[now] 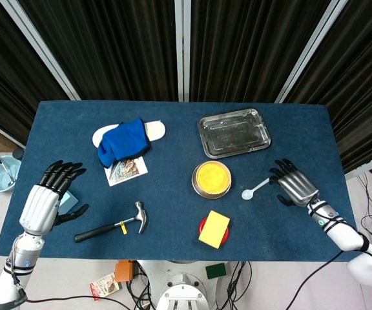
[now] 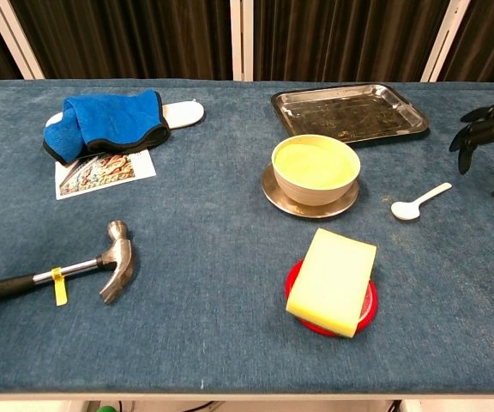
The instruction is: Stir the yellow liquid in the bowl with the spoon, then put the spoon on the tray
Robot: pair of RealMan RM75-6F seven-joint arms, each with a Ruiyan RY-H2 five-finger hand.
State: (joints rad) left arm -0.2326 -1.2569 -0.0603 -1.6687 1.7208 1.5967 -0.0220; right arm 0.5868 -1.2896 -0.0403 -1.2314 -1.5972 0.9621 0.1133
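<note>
The spoon point(image 1: 255, 188) lies on the table between the bowl point(image 1: 212, 179) and the right hand point(image 1: 294, 185) — bowl-end toward the bowl, handle slanting toward that hand. The right hand is just beside the handle tip, fingers spread, holding nothing; the left hand point(image 1: 46, 197) — also empty — sits far across the table.

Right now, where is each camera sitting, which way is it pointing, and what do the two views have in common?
Head view: mounted high above the near edge, looking steeply down on the whole blue table; both arms show, with the left hand and right hand open.
Chest view: set low at the near edge, looking across the tabletop toward the dark curtains; only the right hand shows, at the right border.
Shared: bowl, spoon, tray, hammer, blue cloth and yellow sponge.
</note>
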